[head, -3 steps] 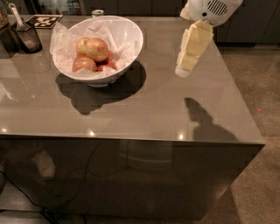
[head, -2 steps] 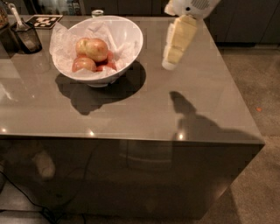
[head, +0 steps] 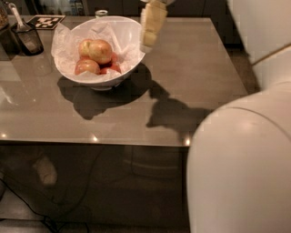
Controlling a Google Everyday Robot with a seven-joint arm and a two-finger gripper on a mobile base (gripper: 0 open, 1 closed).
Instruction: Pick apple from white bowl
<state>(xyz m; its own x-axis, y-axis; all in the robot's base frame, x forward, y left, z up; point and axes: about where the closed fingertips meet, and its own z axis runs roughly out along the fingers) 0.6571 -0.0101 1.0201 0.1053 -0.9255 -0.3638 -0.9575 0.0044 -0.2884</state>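
The glossy grey desk [head: 200, 68] mirrors dim room lights. The claw [head: 151, 28] hangs seemingly over the white bowl's [head: 108, 83] right rim; whether it is apart or together I cannot tell. The apple [head: 101, 51] lies inside.

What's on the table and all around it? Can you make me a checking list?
Surface: glossy grey table, shadows on it.
Job's things: yellow apple atop redder apples in the paper-lined white bowl.
Clutter: dark container with utensil, marker card, small cup, all at the back.
Grippers: claw hangs over the bowl's right rim, clear of the apple.
Cables: dark cable on the floor, lower left.
Surroundings: robot's white body fills the right.
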